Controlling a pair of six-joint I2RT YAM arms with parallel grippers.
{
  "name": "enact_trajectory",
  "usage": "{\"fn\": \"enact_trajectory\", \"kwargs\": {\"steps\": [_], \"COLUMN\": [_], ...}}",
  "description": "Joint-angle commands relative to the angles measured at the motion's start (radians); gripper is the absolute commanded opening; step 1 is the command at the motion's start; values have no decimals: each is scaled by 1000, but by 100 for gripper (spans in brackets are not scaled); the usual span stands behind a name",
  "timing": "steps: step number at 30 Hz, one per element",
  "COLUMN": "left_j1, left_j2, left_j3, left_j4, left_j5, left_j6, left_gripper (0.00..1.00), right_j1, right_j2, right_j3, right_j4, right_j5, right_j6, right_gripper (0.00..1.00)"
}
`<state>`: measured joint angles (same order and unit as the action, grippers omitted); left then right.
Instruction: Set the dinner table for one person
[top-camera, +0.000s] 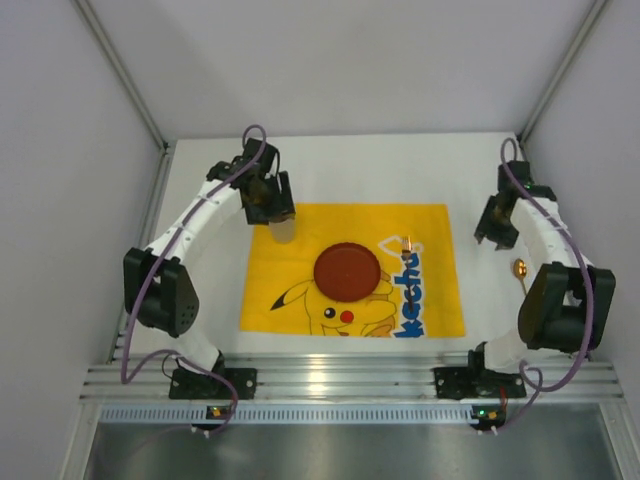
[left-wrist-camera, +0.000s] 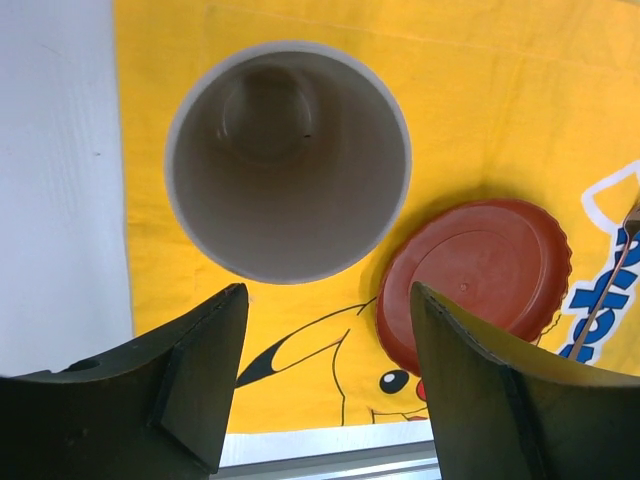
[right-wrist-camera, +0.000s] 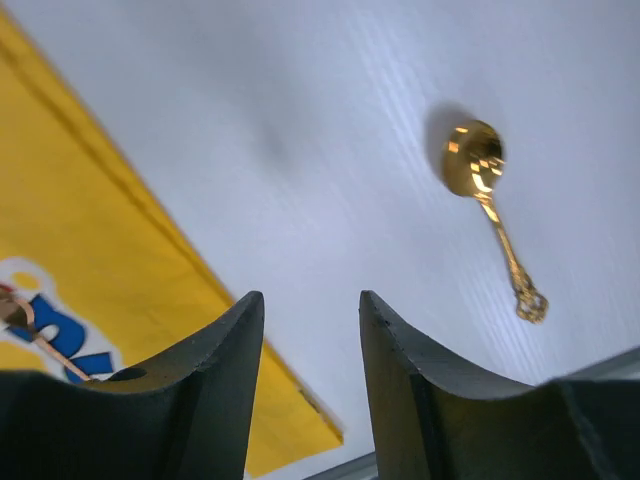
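Rightward, gold spoon (right-wrist-camera: 476, 162) lies on dinner table (right-wrist-camera: 300, 110).

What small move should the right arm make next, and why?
Probably shift the right gripper sideways toward the gold spoon and lower over it. Its fingers are open and empty, and the spoon lies alone on the bare dinner table, off the yellow cloth where the red plate sits.
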<state>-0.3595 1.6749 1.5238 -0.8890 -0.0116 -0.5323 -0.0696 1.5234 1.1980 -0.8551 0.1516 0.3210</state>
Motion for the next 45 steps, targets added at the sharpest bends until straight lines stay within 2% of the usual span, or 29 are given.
{"fn": "enact_trajectory", "kwargs": {"steps": [1, 10, 16, 22, 29, 38, 45], "left_j1": [-7, -6, -4, 4, 14, 17, 16], "left_j2": [37, 92, 86, 100, 129, 148, 141], "left_j3": [21, 10, -45, -68, -57, 12, 50], "left_j4": [51, 90, 122, 133, 131, 82, 44], "left_j5": [48, 78, 84, 98, 110, 82, 76], "left_j6": [3, 40, 66, 69, 72, 78, 49], "left_gripper": [71, 70, 70, 70, 70, 70, 69], "right_j1": [-131, -421, -498, -512, -512, -510, -490], "right_j2": [-52, -55, -5, 44, 129, 161, 181], "right_j3": [-69, -158, -126, -135, -140, -205, -193], "right_j4": [-70, -56, -78, -6, 57, 179, 215], "right_j5": [95, 91, 195, 102, 82, -17, -72], "right_j6": [7, 75, 61, 52, 32, 20, 32], "right_gripper": [43, 40, 38, 39, 40, 41, 41]}}
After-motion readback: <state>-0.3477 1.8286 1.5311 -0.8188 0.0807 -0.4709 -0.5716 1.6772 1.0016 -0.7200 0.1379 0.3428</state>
